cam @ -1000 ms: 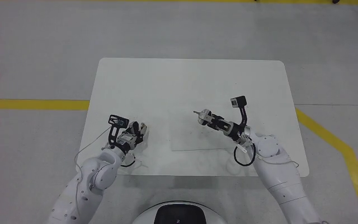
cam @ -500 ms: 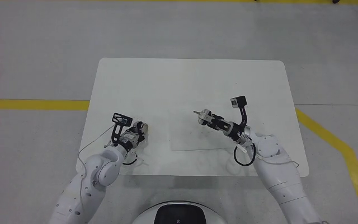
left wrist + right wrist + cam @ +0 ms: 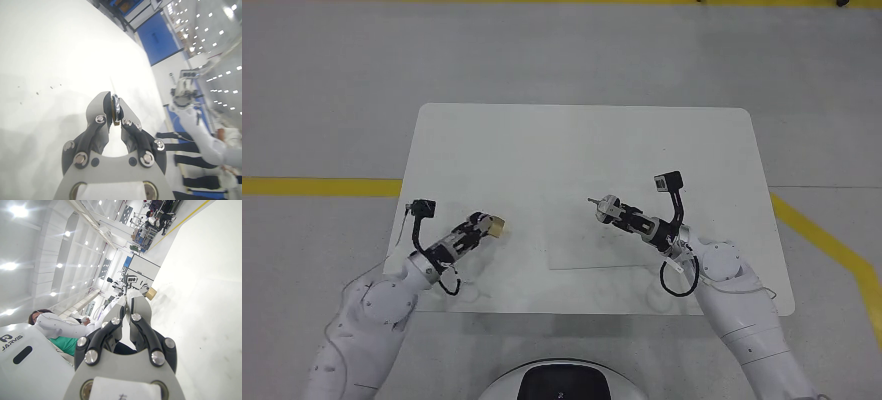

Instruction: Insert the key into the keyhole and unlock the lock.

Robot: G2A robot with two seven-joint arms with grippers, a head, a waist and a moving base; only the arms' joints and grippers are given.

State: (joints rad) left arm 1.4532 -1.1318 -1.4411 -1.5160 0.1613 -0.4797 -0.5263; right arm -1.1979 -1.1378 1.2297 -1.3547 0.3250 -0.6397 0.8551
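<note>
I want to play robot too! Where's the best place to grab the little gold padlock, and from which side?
On the brass padlock, probably pinch its metal shackle from the back end, as the left end effector does. That way the front is left free, facing the key in the right end effector.

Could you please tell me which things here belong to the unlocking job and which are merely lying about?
Job: lock in left gripper; key in right gripper.
Lying about: thin pale sheet on the table.
</note>
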